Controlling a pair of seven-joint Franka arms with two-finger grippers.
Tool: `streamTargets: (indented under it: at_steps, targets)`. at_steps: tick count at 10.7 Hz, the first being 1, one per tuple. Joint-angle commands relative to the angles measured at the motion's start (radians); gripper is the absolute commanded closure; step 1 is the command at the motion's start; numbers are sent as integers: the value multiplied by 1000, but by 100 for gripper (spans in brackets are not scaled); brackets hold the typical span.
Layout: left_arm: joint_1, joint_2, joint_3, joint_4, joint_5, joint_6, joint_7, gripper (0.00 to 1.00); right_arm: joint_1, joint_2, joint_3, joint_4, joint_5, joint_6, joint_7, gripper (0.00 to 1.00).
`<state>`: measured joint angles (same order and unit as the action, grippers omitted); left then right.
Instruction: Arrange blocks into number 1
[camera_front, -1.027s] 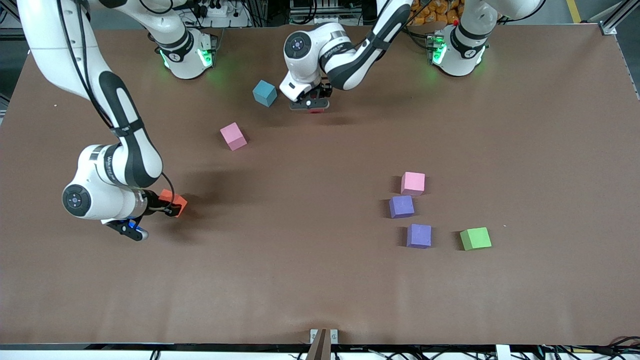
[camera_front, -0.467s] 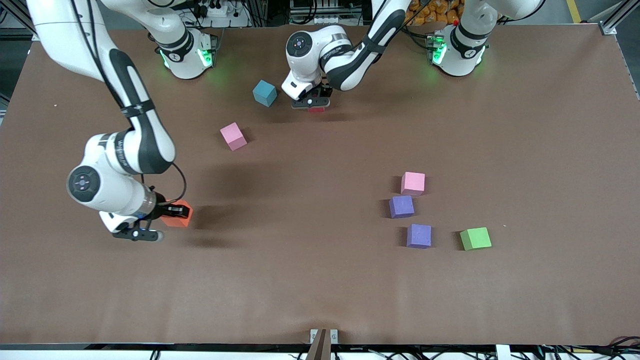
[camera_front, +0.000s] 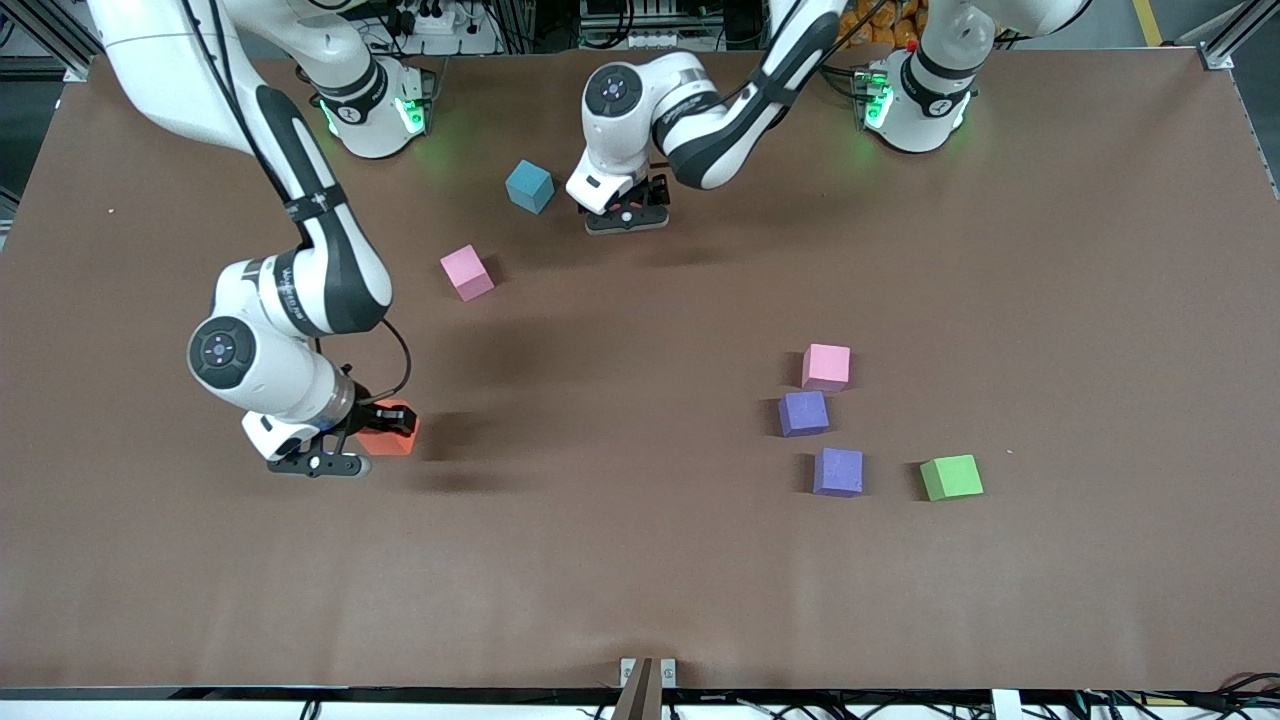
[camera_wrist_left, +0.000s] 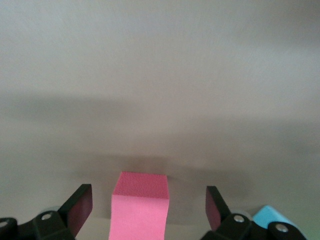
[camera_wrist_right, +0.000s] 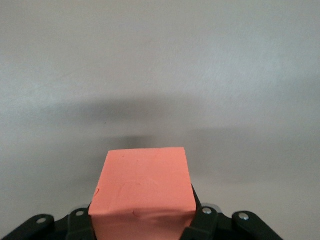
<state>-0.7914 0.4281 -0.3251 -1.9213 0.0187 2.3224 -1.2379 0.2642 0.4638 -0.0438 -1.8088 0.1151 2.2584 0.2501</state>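
Front view: the right gripper (camera_front: 385, 428) holds the orange block (camera_front: 388, 428) over the table (camera_front: 640, 560) toward the right arm's end. The left gripper (camera_front: 628, 212) hangs beside the light blue cube (camera_front: 529, 186).

Left wrist view: the red block (camera_wrist_left: 139, 205) sits between wide-spread fingers (camera_wrist_left: 80, 207), touching neither.

Right wrist view: fingers (camera_wrist_right: 202, 217) clamp the orange block.

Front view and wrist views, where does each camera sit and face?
Front view: high across the table, facing both arms.
Left wrist view: on that wrist, past open fingers onto the red block.
Right wrist view: on that wrist, onto the gripped orange block.
Front and right wrist views share the orange block.
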Motion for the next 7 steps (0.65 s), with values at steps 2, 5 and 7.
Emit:
streamTargets:
  at_steps: [2, 5, 7]
  targets:
    - [169, -161, -26, -28, 23, -121, 134, 0, 93, -123, 39, -191, 79, -2, 95, 47]
    - [361, -192, -23, -36, 26, -178, 386, 0, 141, -169, 122, -265, 80, 15, 194, 47]
    - [457, -193, -2, -60, 27, -178, 542, 0, 232, -172, 140, -284, 80, 32, 292, 47]
